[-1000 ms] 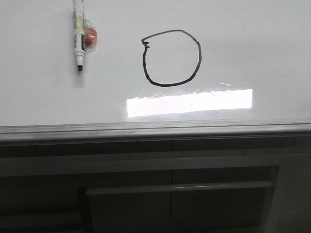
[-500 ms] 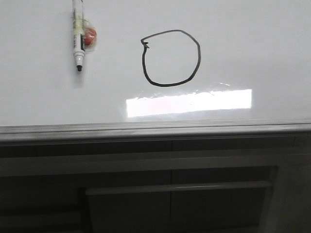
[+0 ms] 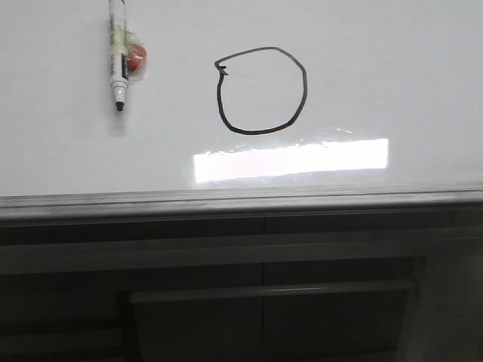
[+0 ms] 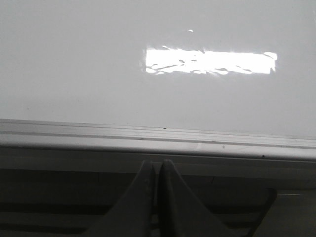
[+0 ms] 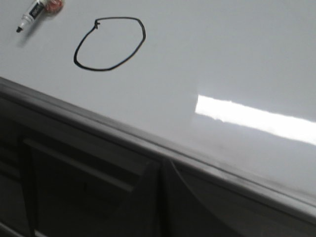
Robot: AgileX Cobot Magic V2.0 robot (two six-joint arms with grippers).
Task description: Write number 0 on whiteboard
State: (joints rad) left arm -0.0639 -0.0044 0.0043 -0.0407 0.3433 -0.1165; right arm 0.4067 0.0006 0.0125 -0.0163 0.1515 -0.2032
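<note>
On the whiteboard (image 3: pixel 392 68) the number 0 (image 3: pixel 261 90) was a closed loop, with the marker (image 3: pixel 118 56) lying well apart. Your left gripper (image 4: pixel 154 170) and right gripper (image 5: pixel 163 170) were closed and held nothing. You should have kept both arms back, so nothing smudged the ink.

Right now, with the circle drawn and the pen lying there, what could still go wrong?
1. The marker lies uncapped on the whiteboard, tip bare. A nudge could roll it and perhaps leave a stray line.
2. The number 0 may still be wet; anything brushing it would probably smear the loop.
3. The left gripper and right gripper, jaws shut, sit low by the grey edge strip and could bump it when they move.
</note>
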